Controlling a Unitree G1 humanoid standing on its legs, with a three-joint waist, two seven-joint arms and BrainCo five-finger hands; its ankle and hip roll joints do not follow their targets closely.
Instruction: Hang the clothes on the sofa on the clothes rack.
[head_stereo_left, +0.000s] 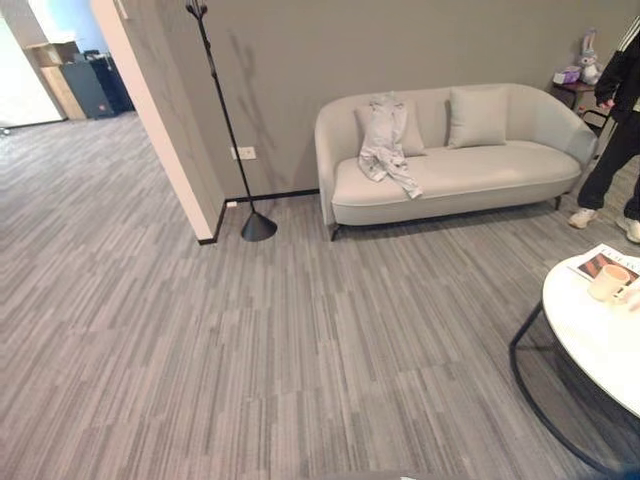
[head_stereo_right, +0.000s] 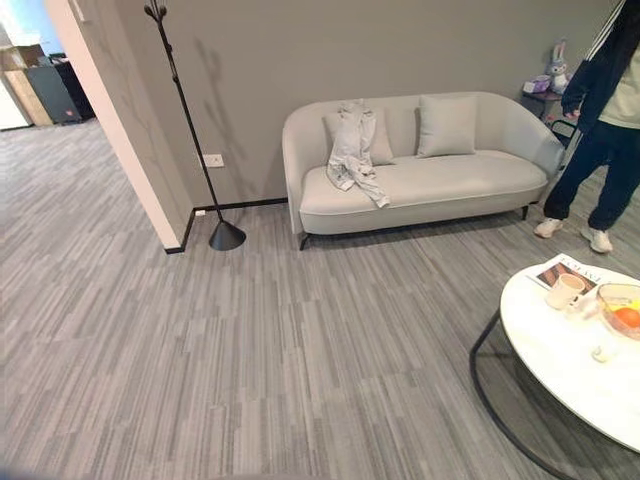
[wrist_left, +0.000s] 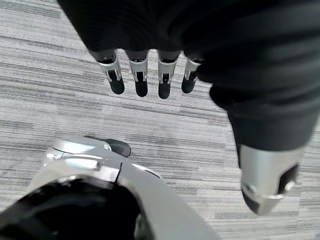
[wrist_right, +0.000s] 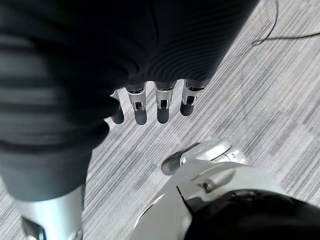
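Grey clothes (head_stereo_left: 385, 143) draped on sofa (head_stereo_left: 480, 170); rack (head_stereo_left: 226, 125) stands left.

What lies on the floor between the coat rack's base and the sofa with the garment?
Bare grey carpet: nothing stands between the coat rack and the sofa holding the garment, per both eye views.

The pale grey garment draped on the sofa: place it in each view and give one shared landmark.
Left eye view: the pale grey garment hangs over the light sofa's left cushion, upper centre.
Right eye view: same spot, slightly further left.
Left wrist view: carpet beyond the left hand.
Right wrist view: carpet beyond the right hand.
Landmark: the black coat rack.
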